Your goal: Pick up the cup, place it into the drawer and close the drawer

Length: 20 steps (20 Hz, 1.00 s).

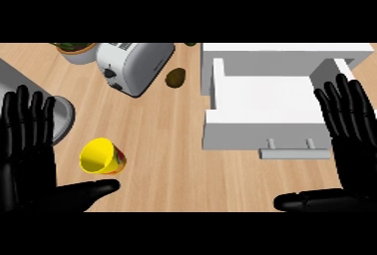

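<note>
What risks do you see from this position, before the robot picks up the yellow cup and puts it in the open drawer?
1. The yellow cup stands upright on the counter, so it may tip over when the open left hand closes on it.
2. The drawer is on the far side from the cup, and the open right hand sits over its edge; it might get in the way.
3. The drawer handle sticks out and could catch a passing hand.
</note>
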Available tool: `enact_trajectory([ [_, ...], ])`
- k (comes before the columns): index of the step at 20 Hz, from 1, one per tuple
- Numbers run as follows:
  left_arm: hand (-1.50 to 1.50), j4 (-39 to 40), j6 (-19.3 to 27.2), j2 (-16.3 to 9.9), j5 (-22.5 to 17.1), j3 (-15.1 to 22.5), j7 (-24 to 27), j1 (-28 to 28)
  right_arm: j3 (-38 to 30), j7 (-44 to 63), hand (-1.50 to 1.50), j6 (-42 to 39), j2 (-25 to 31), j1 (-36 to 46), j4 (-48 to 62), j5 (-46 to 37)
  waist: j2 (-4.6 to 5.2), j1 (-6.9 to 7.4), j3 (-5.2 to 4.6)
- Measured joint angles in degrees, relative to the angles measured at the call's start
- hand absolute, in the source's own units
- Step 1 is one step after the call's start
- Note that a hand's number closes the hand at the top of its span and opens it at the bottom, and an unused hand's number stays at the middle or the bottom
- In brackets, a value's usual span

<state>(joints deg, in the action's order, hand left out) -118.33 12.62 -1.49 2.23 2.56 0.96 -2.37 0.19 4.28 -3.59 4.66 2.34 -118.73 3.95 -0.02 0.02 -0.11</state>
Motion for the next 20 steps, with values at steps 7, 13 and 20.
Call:
enact_trajectory([
  [7,-1.50,1.68,6.29,0.96,0.46,2.12,-2.76,3.04,0.41,2.07,-1.50,-0.65,-0.70,0.96,0.13,1.72,0.00,-0.03,0.08],
  [13,-1.50,2.97,8.41,1.28,0.87,3.21,-2.35,3.63,-0.01,2.43,-1.50,-0.79,-0.88,1.53,0.49,1.69,0.00,-0.02,0.11],
  [20,-1.50,6.15,11.01,1.44,0.79,4.48,-0.84,3.71,0.76,2.77,-1.50,-0.36,-1.78,1.65,0.09,1.13,0.00,-0.03,0.10],
])
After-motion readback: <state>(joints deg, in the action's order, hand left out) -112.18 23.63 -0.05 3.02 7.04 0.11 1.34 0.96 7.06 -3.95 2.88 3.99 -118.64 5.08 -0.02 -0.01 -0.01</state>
